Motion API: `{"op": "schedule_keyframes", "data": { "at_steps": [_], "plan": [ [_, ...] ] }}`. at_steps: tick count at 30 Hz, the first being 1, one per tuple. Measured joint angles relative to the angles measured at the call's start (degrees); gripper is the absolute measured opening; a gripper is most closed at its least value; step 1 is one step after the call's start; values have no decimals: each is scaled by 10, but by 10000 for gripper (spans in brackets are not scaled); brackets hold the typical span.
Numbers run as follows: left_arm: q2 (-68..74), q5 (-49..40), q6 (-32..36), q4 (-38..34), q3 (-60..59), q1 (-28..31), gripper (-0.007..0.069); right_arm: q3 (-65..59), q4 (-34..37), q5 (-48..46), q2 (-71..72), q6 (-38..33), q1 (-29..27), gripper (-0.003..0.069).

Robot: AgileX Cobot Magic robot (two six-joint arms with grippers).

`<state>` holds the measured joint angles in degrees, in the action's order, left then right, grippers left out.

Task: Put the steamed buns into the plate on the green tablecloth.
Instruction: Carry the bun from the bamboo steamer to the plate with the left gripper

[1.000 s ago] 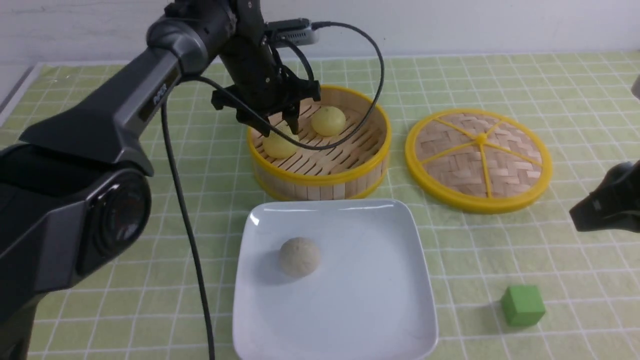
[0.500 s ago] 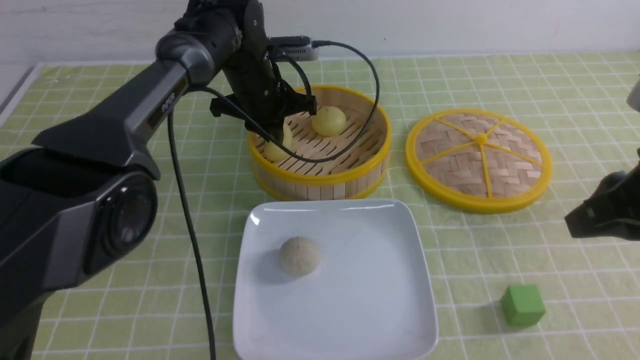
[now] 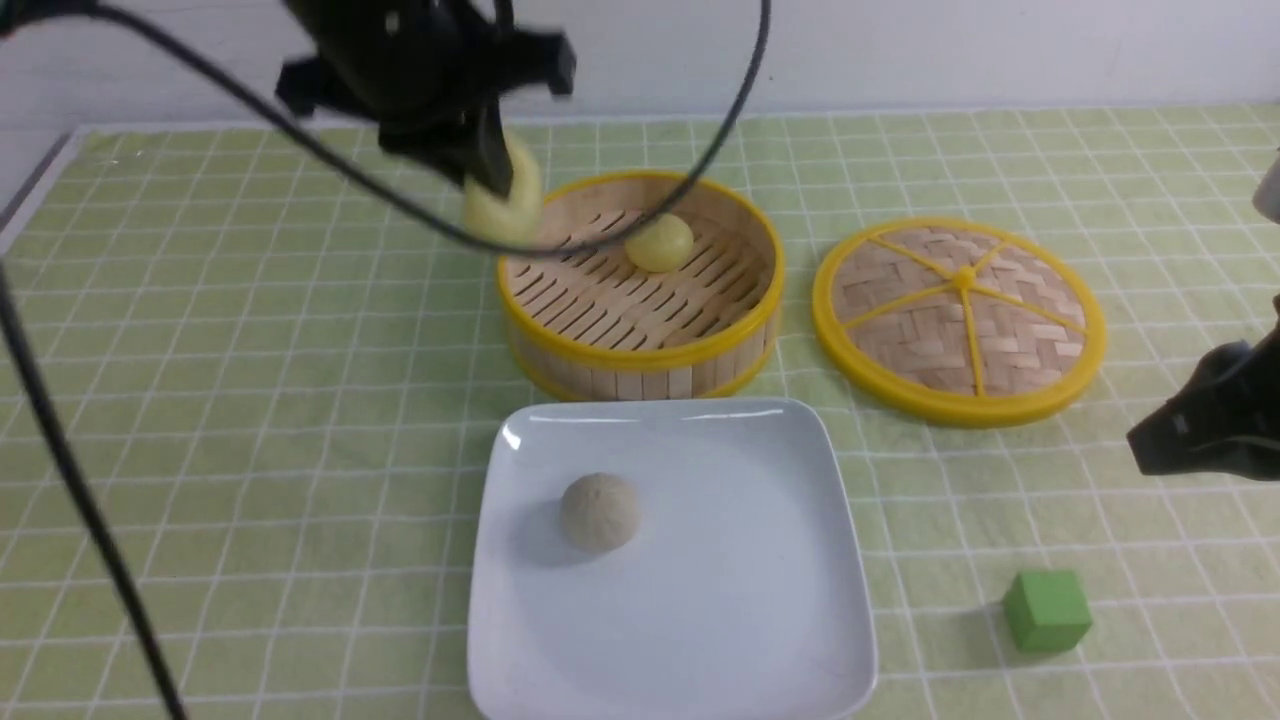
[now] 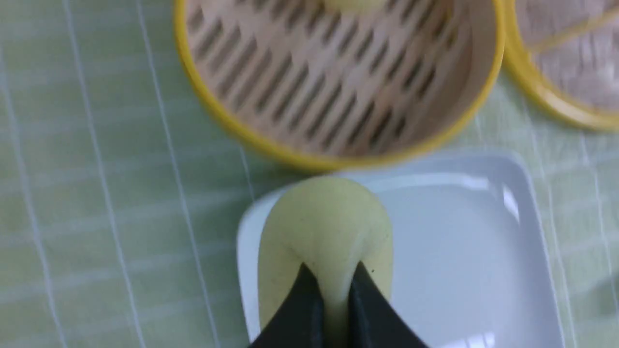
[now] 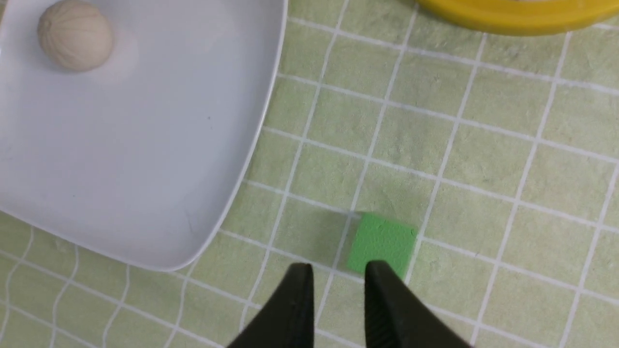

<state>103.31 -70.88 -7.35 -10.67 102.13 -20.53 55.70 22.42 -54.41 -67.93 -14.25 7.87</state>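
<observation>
Above the far left rim of the steamer basket (image 3: 640,360), the left gripper (image 3: 488,182) now hangs in the air with its jaws clamped on a yellow bun (image 3: 510,208). The pinch is deep enough that the soft dough bulges around the two black tips in the left wrist view. A second ago those jaws stood wide around this bun as it sat on the slats. Half a second ago they had closed on it, and since then the arm has lifted it clear of the basket. That leaves a second yellow bun (image 3: 659,242) alone at the back of the basket. A grey bun (image 3: 599,511) already rests on the left half of the plate (image 3: 760,600), which lies on the tablecloth (image 3: 250,400) just in front of the basket. One bun is thus delivered, one is in transit and one is still to fetch. The next move looks like a carry toward the camera and a drop onto bare plate beside the grey bun. The right gripper (image 5: 336,275) hovers high above the table to the right of the green cube (image 3: 1046,610), jaws slightly parted and holding nothing. The woven lid (image 3: 960,318) lies off to the right of the basket.
</observation>
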Motion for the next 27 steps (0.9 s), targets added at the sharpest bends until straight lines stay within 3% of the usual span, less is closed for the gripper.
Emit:
{"op": "schedule_keyframes", "data": {
  "at_steps": [5,9,11,15,19,24,27],
  "plan": [
    [-29,7,0,-23,-219,-45,55,0,1,5,0,0,0,177],
    [-24,67,-10,-4,-308,-102,144,0,2,10,0,0,0,183],
    [-19,87,-12,0,-316,-114,178,0,2,12,0,0,0,184],
    [3,172,-17,6,-319,-143,376,0,2,14,0,0,0,192],
    [13,189,-30,5,-319,-146,511,0,2,15,0,0,0,199],
    [13,165,-59,9,-293,-146,594,0,2,22,0,0,0,206],
    [13,139,-81,31,-241,-146,589,0,3,15,0,-1,0,207]
  ]
}}
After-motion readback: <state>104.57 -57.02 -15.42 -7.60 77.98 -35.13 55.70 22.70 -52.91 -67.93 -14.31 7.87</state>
